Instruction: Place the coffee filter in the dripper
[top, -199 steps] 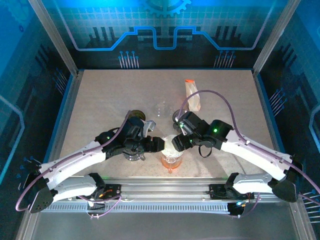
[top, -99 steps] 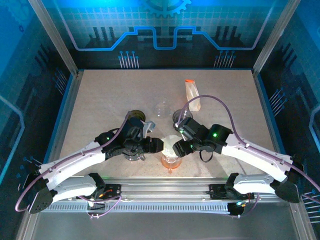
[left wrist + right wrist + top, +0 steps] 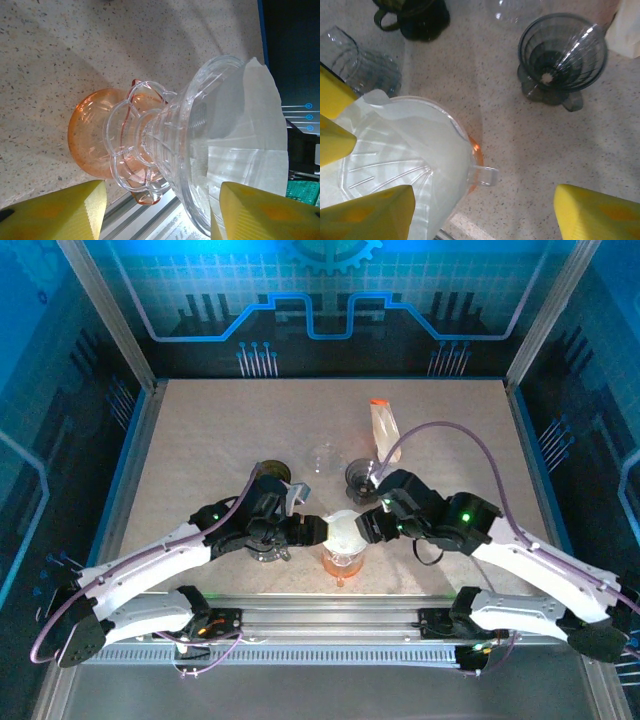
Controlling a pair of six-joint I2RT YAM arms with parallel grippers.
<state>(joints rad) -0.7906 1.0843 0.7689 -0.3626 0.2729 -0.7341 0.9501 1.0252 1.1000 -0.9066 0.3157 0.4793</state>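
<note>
At 6 o'clock on the table (image 3: pixel 220 430), the filter (image 3: pixel 343 532) sits in the clear dripper (image 3: pixel 170 135) on the orange carafe (image 3: pixel 87 135). The cone's upright, with one flap over the rim. Left gripper (image 3: pixel 315 531) is at its 9 and right gripper (image 3: pixel 365 528) at its 3, both spread apart and empty. The dark dripper (image 3: pixel 562 55) at 12 isn't in the way.

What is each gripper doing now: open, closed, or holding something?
Left gripper: open, straddling the dripper.
Right gripper: open, holding nothing.

The speckled table (image 3: pixel 200 440) carries an orange carafe (image 3: pixel 341 562) between the left gripper (image 3: pixel 318 530) and right gripper (image 3: pixel 362 527). Beyond them stand a dark dripper (image 3: pixel 360 476), a glass (image 3: pixel 323 456), a mug (image 3: pixel 270 474) and a pouch (image 3: pixel 383 430).
</note>
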